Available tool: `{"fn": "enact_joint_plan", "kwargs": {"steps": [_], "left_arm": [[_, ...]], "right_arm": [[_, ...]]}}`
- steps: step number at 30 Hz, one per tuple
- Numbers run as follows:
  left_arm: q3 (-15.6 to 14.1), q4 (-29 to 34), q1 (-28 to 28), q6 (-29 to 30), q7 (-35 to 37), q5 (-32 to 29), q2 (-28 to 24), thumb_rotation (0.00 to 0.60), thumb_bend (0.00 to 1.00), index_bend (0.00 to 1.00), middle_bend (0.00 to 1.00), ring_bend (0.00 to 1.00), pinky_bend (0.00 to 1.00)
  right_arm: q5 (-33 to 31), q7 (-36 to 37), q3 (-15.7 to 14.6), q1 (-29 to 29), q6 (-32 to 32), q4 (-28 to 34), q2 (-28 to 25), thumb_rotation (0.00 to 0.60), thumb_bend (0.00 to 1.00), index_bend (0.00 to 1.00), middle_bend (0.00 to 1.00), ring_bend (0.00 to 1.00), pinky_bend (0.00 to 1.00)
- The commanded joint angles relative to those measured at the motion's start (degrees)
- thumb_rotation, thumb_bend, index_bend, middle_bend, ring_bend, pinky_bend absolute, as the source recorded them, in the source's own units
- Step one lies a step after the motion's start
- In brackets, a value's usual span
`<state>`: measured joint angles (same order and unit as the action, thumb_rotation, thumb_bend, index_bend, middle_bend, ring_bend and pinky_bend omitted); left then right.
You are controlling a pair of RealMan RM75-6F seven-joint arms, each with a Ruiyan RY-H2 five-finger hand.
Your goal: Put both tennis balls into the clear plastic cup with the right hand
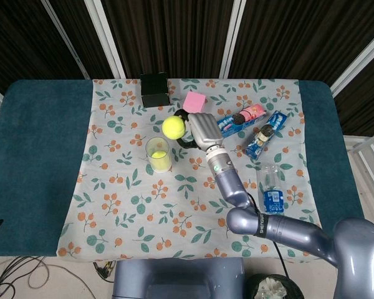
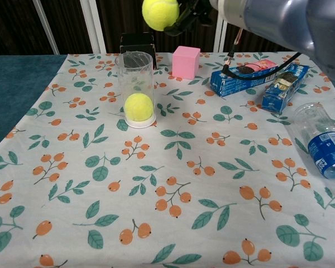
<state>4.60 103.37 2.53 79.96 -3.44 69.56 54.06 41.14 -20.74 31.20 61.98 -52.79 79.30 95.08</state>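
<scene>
My right hand (image 1: 198, 129) (image 2: 196, 8) holds a yellow tennis ball (image 1: 173, 127) (image 2: 160, 13) in the air, above and slightly right of the clear plastic cup (image 1: 158, 154) (image 2: 135, 88). The cup stands upright on the floral cloth left of centre, and a second tennis ball (image 1: 159, 159) (image 2: 138, 106) lies at its bottom. In the chest view the held ball sits at the top edge, and the hand is cut off by the frame. My left hand appears in neither view.
A black box (image 1: 154, 89) (image 2: 137, 41) and a pink cube (image 1: 194, 102) (image 2: 186, 61) stand behind the cup. Two blue snack packs (image 1: 238, 120) (image 1: 265, 133) lie at the right. A water bottle (image 1: 272, 189) (image 2: 322, 144) lies on its side near the right edge.
</scene>
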Motion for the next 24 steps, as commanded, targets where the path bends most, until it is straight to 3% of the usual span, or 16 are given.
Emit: {"fn": "enact_joint_plan", "kwargs": {"steps": [1, 12, 15, 21, 24], "left_arm": [[0.0, -0.1, 0.0, 0.0, 0.2, -0.1, -0.1, 0.600, 0.03, 0.10, 0.00, 0.00, 0.05], [-0.1, 0.1, 0.0, -0.2, 0.4, 0.0, -0.3, 0.600, 0.03, 0.10, 0.00, 0.00, 0.05], [0.0, 0.1, 0.0, -0.3, 0.5, -0.1, -0.3, 0.600, 0.03, 0.10, 0.00, 0.00, 0.05], [0.0, 0.1, 0.1, -0.5, 0.7, -0.4, -0.5, 0.600, 0.03, 0.10, 0.00, 0.00, 0.05], [0.0, 0.2, 0.1, -0.6, 0.6, -0.5, -0.6, 0.600, 0.03, 0.10, 0.00, 0.00, 0.05]], "right_arm": [[-0.6, -1.0, -0.4, 1.4, -0.5, -0.1, 1.3, 0.600, 0.59, 0.66, 0.47, 0.66, 0.89], [-1.1, -3.1, -2.9, 4.2, -0.2, -0.6, 3.5, 0.600, 0.59, 0.66, 0.47, 0.63, 0.94], [-1.3, -3.7, -3.3, 4.7, 0.0, -0.9, 3.6, 0.600, 0.59, 0.66, 0.44, 0.55, 0.95], [-3.8, -5.2, -4.0, 5.5, 2.1, -0.4, 2.5, 0.600, 0.59, 0.47, 0.24, 0.28, 0.96], [-6.4, -6.8, -4.3, 6.1, 2.3, 0.5, 1.4, 0.600, 0.59, 0.42, 0.21, 0.26, 0.97]]}}
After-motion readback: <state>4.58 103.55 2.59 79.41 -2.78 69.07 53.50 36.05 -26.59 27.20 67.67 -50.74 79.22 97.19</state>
